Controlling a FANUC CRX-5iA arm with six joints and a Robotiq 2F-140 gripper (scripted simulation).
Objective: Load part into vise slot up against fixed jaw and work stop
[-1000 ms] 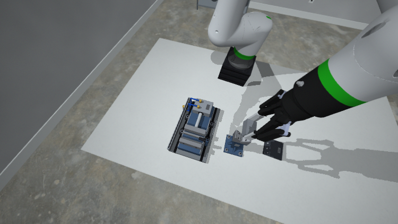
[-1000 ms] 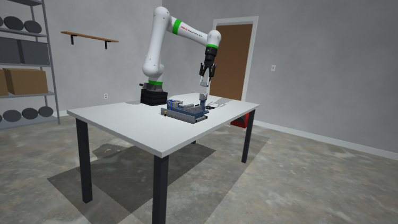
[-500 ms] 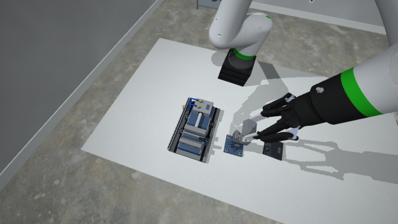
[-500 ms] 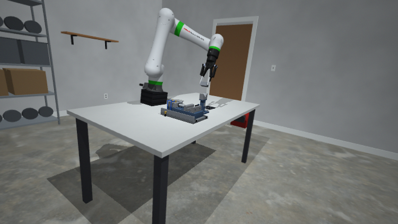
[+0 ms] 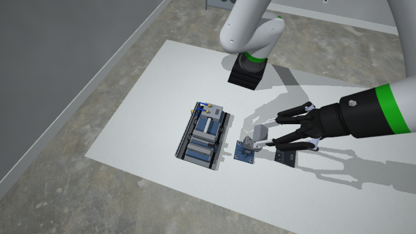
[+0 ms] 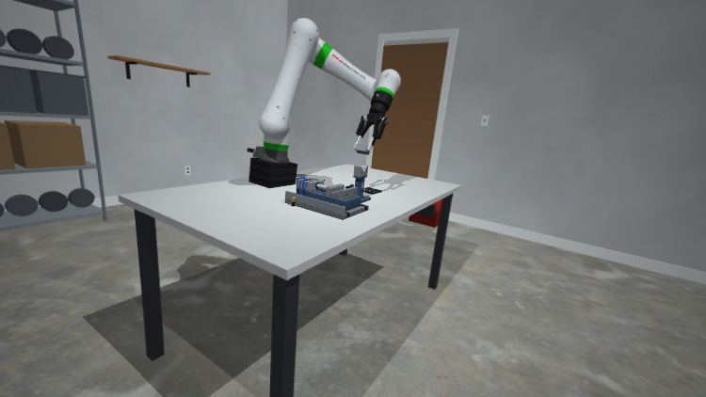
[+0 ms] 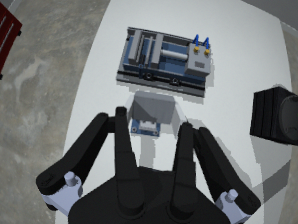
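My gripper (image 5: 272,131) is shut on the part (image 5: 260,132), a grey block, and holds it in the air well above the table. In the exterior view the part (image 6: 361,144) hangs under the fingers (image 6: 369,134), above the V-block (image 6: 359,172). The V-block (image 5: 247,143) stands on a blue base just right of the vise (image 5: 202,135). The black infeed plate (image 5: 285,158) lies bare to the right of the V-block. In the wrist view the part (image 7: 153,106) sits between my fingers, with the open vise (image 7: 166,63) beyond it. I cannot tell which way the slot faces.
The arm's black pedestal (image 5: 245,75) stands behind the vise. The air cylinder and its blue fittings (image 5: 208,110) are at the vise's far end. Shelves with boxes (image 6: 44,143) stand off the table at the left.
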